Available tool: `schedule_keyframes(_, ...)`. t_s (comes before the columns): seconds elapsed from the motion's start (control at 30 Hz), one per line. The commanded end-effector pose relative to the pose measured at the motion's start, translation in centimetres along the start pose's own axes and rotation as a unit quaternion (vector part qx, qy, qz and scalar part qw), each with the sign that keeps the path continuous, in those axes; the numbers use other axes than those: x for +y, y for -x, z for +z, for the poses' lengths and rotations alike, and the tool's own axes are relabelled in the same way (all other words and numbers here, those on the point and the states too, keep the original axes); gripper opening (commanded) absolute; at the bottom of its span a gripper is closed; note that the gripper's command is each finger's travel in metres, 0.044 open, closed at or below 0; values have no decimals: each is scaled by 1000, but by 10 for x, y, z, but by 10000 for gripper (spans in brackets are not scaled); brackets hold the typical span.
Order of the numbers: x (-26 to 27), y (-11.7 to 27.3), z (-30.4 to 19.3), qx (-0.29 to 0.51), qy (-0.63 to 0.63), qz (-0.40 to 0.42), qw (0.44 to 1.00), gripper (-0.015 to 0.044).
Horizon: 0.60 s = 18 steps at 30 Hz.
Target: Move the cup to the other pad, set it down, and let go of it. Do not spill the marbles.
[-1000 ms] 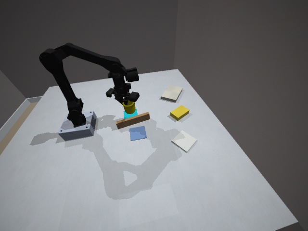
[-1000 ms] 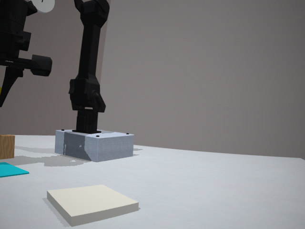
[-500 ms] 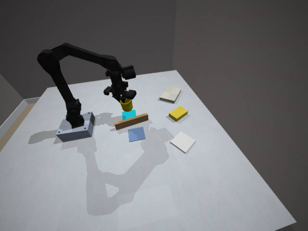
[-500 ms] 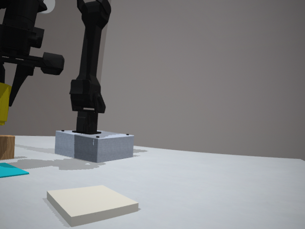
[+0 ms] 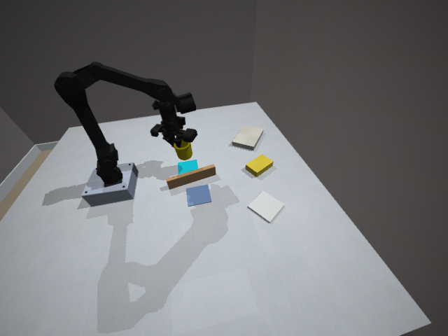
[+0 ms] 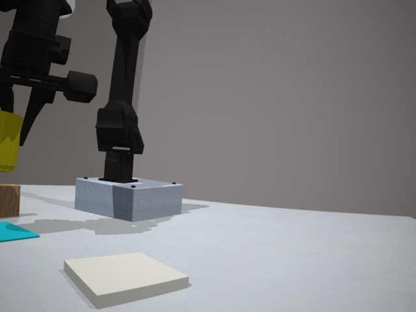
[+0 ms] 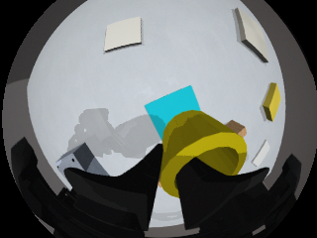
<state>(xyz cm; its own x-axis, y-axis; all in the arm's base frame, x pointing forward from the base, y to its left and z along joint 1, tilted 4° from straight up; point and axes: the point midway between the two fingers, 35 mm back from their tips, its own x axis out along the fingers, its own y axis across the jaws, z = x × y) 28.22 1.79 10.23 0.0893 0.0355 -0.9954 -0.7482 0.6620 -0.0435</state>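
My end effector [image 5: 179,140] was pinching the yellow cup [image 5: 183,150] by its rim, with one finger on each side of the wall. The cup hung in the air above the worktop [image 5: 307,234] and touched nothing below it. It leaned a little to one side. It was over the bright teal pad [image 5: 187,166], on the far side of the wooden bar [image 5: 190,176]. The bar stood on its long edge between the teal pad and the darker blue pad [image 5: 198,195], and it was close to both. From my wrist view I looked down past my dark fingers at the round mouth of the cup [image 7: 201,151], but I could not see the marbles inside it. My arm reached up from its gray base [image 5: 110,186] and bent down over the cup. Off to the side, well apart from the pads, lay a cream slab [image 5: 248,136], a small yellow block [image 5: 259,164], and a white tile [image 5: 265,206]. In the side view, the cup [image 6: 9,141] showed at the picture's edge, higher than the wooden bar [image 6: 9,200].
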Motion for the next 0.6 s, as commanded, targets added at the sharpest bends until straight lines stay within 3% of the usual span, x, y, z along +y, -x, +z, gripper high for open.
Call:
schedule_keyframes(0.0,0,-6,-1,4,-1,0,1000,0)
schedule_keyframes(0.57,1,-32,1,4,-1,0,1000,0)
